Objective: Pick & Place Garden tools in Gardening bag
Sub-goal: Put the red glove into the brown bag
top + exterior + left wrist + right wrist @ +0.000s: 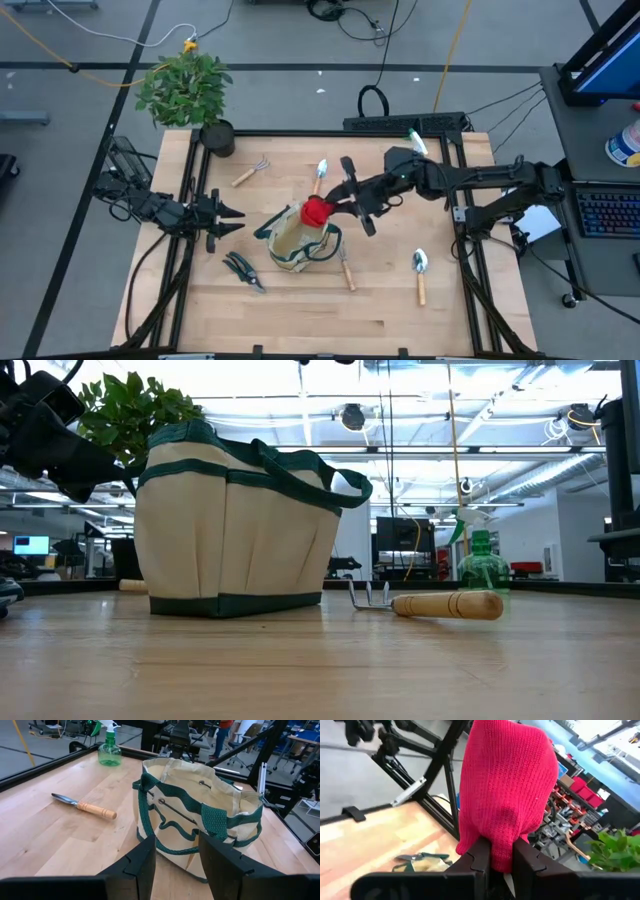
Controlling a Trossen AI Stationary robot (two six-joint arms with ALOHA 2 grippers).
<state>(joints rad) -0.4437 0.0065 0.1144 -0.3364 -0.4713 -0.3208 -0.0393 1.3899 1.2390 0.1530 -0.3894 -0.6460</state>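
The beige gardening bag (303, 240) with green trim stands upright on the table's middle. My right gripper (338, 204) is shut on a red glove (316, 210), over the bag's far right rim. My left gripper (232, 222) stands open left of the bag (200, 820) with nothing between its fingers. Flat on the table lie green-handled pruning shears (243, 270), a rake (250, 172), a trowel (320, 174), another wooden-handled tool (347, 268) and a second trowel (420, 272). The green spray bottle (415, 140) is at the far edge. My right gripper pinches one bunched end of the red glove (501, 851) between its two fingers (479, 854). The fingers come in level from the table's right. The rest of the glove (507, 790) bulges out ahead of the fingertips, lifted clear above the bag.
A potted green plant (185, 88) in a black pot (217, 137) stands at the far left corner. A black frame rail (330, 133) runs round the table. Bare wood lies along the near edge.
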